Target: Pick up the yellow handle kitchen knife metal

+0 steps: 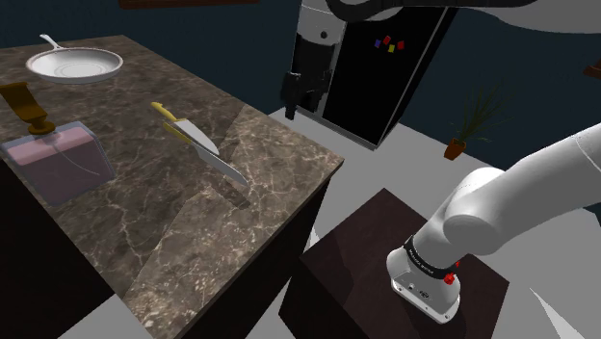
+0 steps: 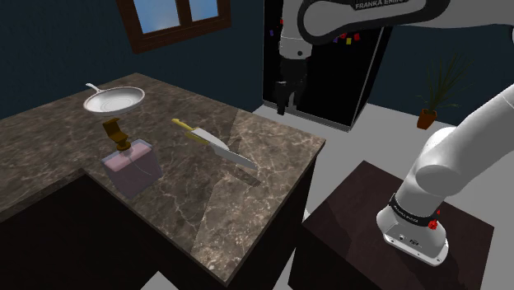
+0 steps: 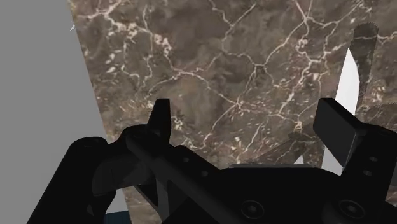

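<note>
In the shoulder view the arm (image 1: 525, 188) rises from its stand (image 1: 371, 231) at the lower right. It leaves the picture's right edge and comes back in at the top middle. There the tool (image 1: 306, 96) hangs pointing down in front of a black fridge (image 1: 390, 77). The knife (image 1: 197, 140) lies flat on the marbled surface (image 1: 144, 226), to the tool's lower left and apart from it. Its yellow handle points toward a white pan (image 1: 75, 65) and its pale blade toward the surface's corner.

In the second exterior view the arm arches across the top. The tool (image 2: 287, 100) hangs upright above the surface's (image 2: 206, 210) far edge, in front of the fridge (image 2: 329, 78). The knife (image 2: 212, 142) lies in the middle of the surface, between the pan (image 2: 114, 100) and the corner.

In the wrist view the tool (image 3: 248, 124) looks straight down on the surface (image 3: 222, 63). Its fingers (image 3: 160, 118) stand wide apart with nothing between them. A pale sliver just outside one finger is probably the knife's blade (image 3: 348, 83).
</note>
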Controlling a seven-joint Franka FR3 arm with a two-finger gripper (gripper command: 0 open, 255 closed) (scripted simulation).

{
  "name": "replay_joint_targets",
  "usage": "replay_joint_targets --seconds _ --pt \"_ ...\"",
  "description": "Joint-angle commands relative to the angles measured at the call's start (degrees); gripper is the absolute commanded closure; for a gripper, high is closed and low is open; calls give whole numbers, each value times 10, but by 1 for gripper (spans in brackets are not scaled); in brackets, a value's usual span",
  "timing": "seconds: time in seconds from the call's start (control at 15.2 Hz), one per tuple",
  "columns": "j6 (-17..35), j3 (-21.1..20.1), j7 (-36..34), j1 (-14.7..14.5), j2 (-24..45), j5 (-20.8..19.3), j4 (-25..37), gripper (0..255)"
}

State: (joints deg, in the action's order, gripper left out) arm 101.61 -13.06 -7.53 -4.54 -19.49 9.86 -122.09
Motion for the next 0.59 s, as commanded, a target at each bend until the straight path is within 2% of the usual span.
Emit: replay_joint_targets --seconds 0.0,0.53 --pt "18 -16 -16 -4 35 -7 19 0" --pt "67 -73 -98 -30 198 -70 133 0"
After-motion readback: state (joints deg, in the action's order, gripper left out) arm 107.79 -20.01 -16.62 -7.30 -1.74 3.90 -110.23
